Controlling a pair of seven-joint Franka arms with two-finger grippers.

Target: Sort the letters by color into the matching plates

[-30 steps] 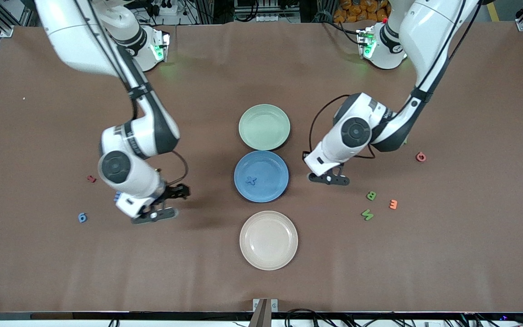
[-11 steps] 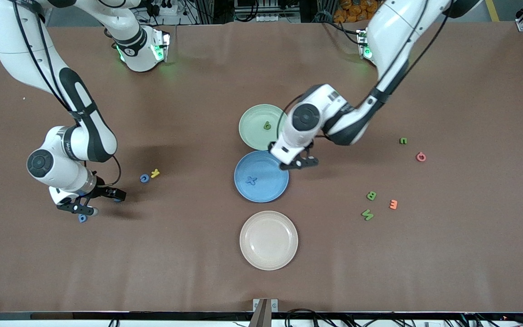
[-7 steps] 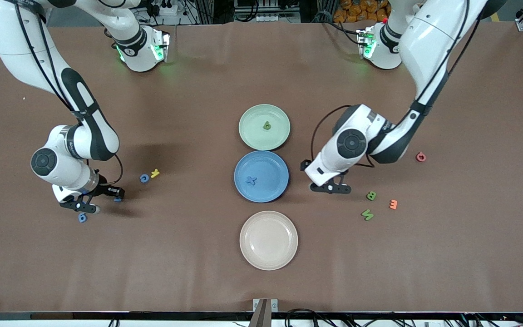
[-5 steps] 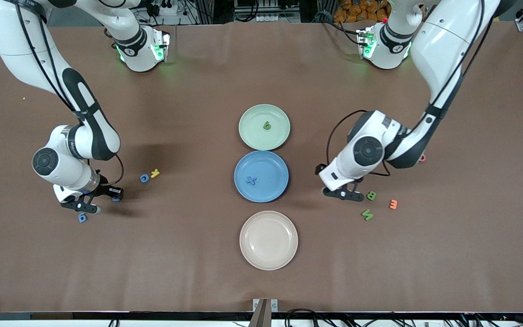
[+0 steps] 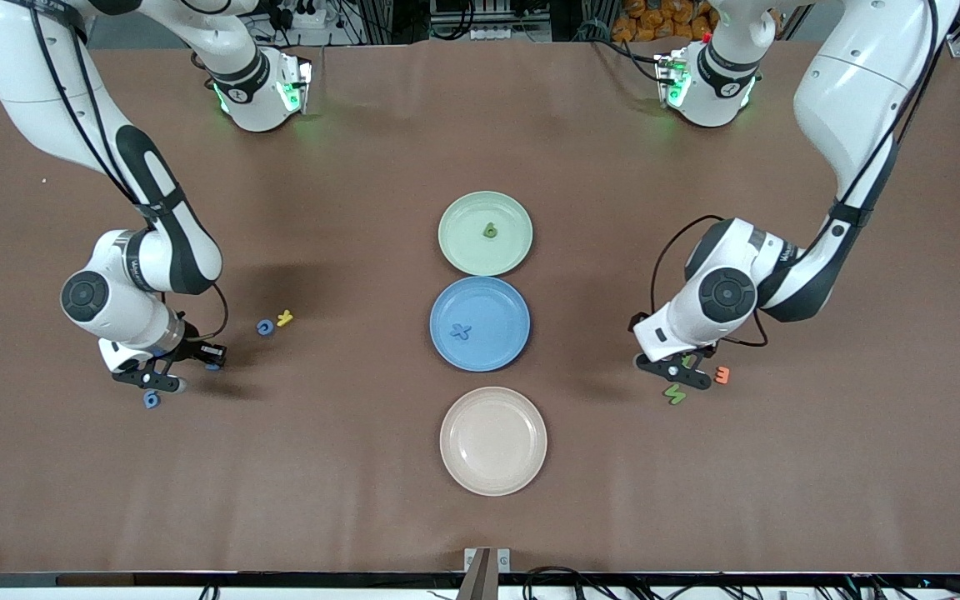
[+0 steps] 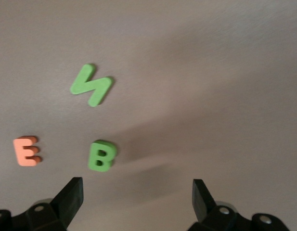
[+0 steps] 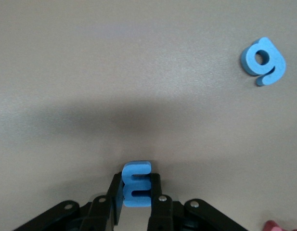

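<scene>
The brown table (image 5: 380,142) carries three plates in a line at its middle: pale green plate (image 5: 455,242), blue plate (image 5: 497,346), and cream plate (image 5: 492,479) nearest the front camera. Toward the left arm's end lie a green N (image 5: 675,394), green B (image 6: 102,155) and orange E (image 5: 722,375). Toward the right arm's end lie a blue 9 (image 5: 151,400), a blue ring-shaped piece (image 5: 264,327), perhaps a G, and a yellow piece (image 5: 284,317) just beside it.

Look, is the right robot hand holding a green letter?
No, the right gripper is shut on a blue letter m, pinched between its fingers.
</scene>
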